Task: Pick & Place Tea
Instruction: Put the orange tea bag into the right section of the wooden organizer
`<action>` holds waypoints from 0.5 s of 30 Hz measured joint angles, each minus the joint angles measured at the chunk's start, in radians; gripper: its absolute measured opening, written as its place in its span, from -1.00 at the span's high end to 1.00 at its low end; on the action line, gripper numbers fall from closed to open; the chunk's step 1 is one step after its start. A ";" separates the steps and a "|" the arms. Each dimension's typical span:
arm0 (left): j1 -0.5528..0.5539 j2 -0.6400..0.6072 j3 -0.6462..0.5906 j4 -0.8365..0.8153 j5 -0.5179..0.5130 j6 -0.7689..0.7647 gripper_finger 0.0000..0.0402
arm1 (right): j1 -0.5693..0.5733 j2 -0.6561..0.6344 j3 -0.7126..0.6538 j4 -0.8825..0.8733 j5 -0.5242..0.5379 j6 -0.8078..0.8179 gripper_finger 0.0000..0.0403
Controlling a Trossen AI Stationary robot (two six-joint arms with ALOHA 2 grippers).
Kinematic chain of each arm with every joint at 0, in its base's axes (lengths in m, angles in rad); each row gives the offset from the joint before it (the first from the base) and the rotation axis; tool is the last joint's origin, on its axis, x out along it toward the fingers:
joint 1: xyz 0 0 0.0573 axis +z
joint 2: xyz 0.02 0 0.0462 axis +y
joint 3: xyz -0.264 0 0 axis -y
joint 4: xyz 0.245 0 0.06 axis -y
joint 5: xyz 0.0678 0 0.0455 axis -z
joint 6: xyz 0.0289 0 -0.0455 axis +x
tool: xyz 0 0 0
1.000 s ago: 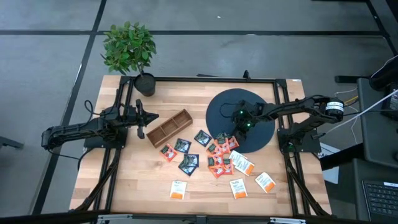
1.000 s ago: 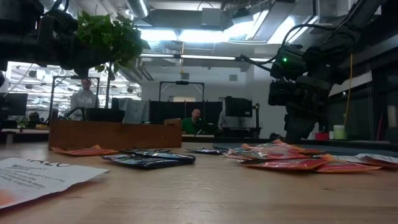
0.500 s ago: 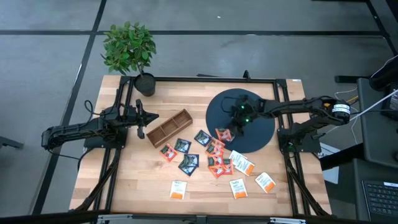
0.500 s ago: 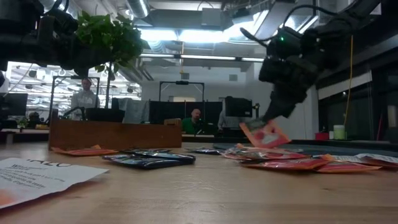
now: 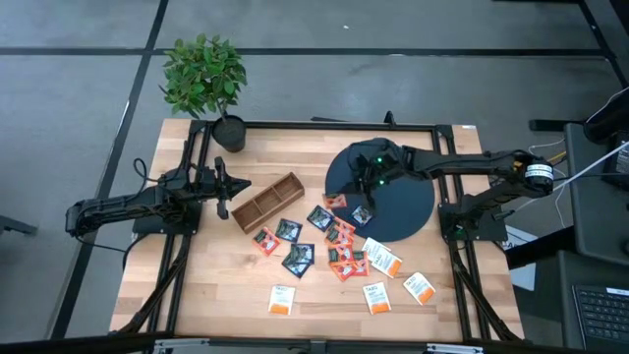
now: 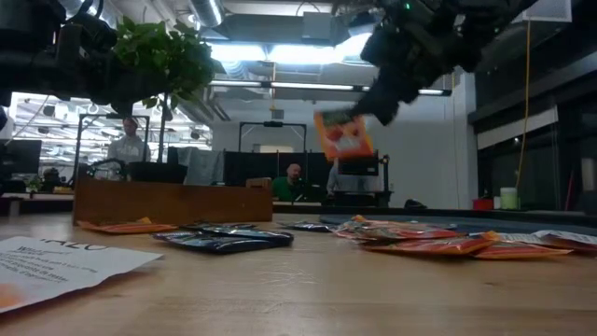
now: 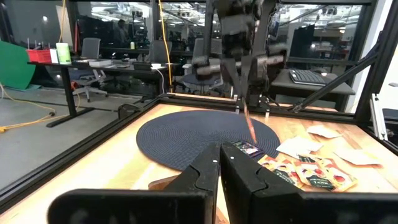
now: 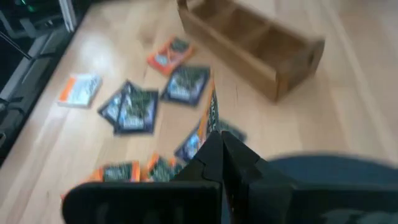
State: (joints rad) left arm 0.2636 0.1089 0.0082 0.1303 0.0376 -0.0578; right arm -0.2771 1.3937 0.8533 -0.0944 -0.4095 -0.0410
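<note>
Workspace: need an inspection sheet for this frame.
Surface: wooden table, black frame around the edge.
Job's things: tea sachets scattered mid-table; one red-orange sachet lifted clear; wooden divided box looks empty.
Clutter: dark round mat; potted plant at the far corner.
Grippers: right tool shut on the red-orange sachet, above the mat's edge; left tool shut, holding nothing, beside the box.
Cables: loose wires off the right side.
Surroundings: people seated at desks behind.

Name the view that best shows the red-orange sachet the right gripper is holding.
Low view: the red-orange sachet hangs face-on, clear of the table, pinched by the right gripper. High view shows only a small patch; both wrist views show it nearly edge-on.
</note>
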 joint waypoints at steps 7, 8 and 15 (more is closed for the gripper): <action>0.000 0.000 0.000 0.000 0.000 0.000 0.94 | 0.024 0.000 0.096 -0.001 0.000 -0.037 1.00; 0.000 0.000 0.000 0.000 0.000 0.000 0.94 | 0.029 0.000 0.104 -0.001 0.000 -0.046 1.00; 0.000 0.000 0.000 0.000 0.000 0.000 0.94 | 0.059 0.000 0.117 0.078 0.053 -0.039 1.00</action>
State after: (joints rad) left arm 0.2637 0.1090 0.0084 0.1304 0.0376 -0.0576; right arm -0.2183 1.3941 0.9699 -0.0168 -0.3560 -0.0801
